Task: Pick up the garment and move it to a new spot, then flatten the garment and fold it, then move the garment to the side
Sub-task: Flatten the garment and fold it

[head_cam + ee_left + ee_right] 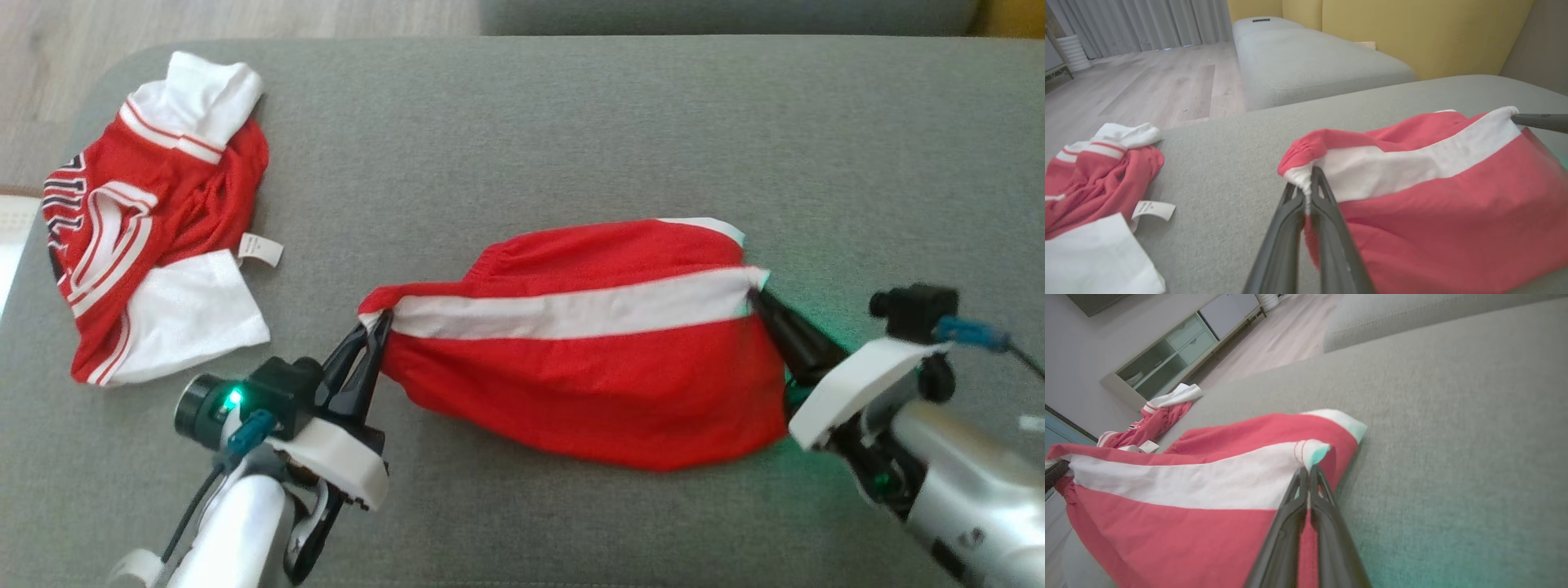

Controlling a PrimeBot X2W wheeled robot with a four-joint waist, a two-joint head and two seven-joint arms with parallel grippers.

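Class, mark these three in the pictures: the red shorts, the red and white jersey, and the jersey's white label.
red shorts [588, 392], head view, red panel below the stripe
jersey [208, 184], head view, red folds
white label [1154, 210], left wrist view, its middle

The red shorts [588, 384] are showing as thin, smooth cloth with a faint sheen, their white band looking matt, while the grey ottoman [571, 122] is reading as coarse, matt woven upholstery. The left tool [377, 322] and right tool [754, 295] are presenting dark, matt plastic fingers on glossy white plastic mounts. The floor [49, 49] is showing pale, matt wood.
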